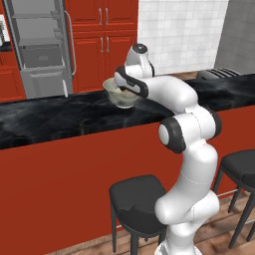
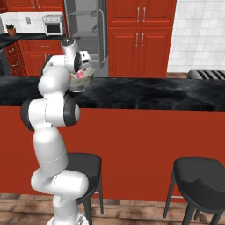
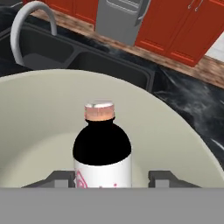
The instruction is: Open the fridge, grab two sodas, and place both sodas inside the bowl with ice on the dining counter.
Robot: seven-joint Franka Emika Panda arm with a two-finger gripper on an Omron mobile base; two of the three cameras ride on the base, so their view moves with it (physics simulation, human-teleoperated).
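Tool down inside the bowl, fingertips spread either side of a soda bottle with a gap showing only on the right. Bottle upright within the bowl, pink cap up. Bowl on the black tabletop; grey fridge standing open behind.

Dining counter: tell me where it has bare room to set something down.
The long black marble dining counter lies bare from the deep pale greenish bowl across to the dark slotted appliance at its far right end. In the left base view, the stretch left of the bowl is bare too. It is crowded at the bowl, where the hand and a dark soda bottle sit.
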